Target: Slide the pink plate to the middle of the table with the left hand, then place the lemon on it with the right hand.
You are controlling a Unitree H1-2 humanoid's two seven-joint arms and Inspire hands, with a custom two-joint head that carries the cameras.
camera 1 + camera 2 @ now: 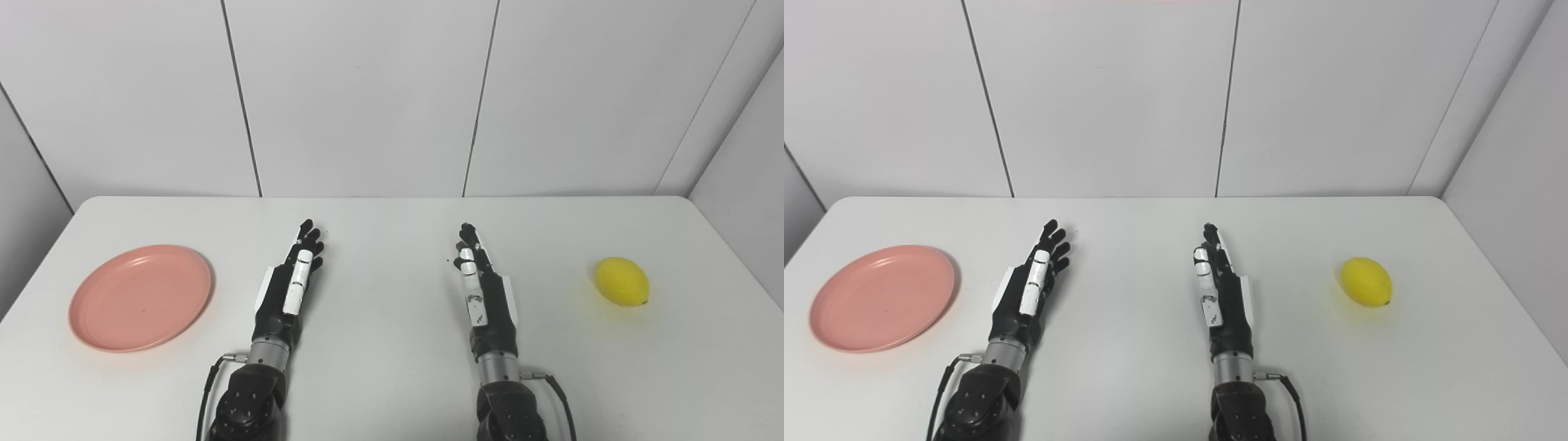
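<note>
A round pink plate (141,297) lies flat on the left part of the white table (392,220), with nothing on it. A yellow lemon (622,281) rests on the table at the right. My left hand (293,285) lies over the table to the right of the plate, apart from it, open with its fingers stretched forward. My right hand (481,288) is stretched out the same way in the middle right, open and holding nothing, well to the left of the lemon.
White wall panels (367,92) stand close behind the table's far edge. The table's left and right edges run near the plate and the lemon. Cables (211,380) hang from both wrists near the front edge.
</note>
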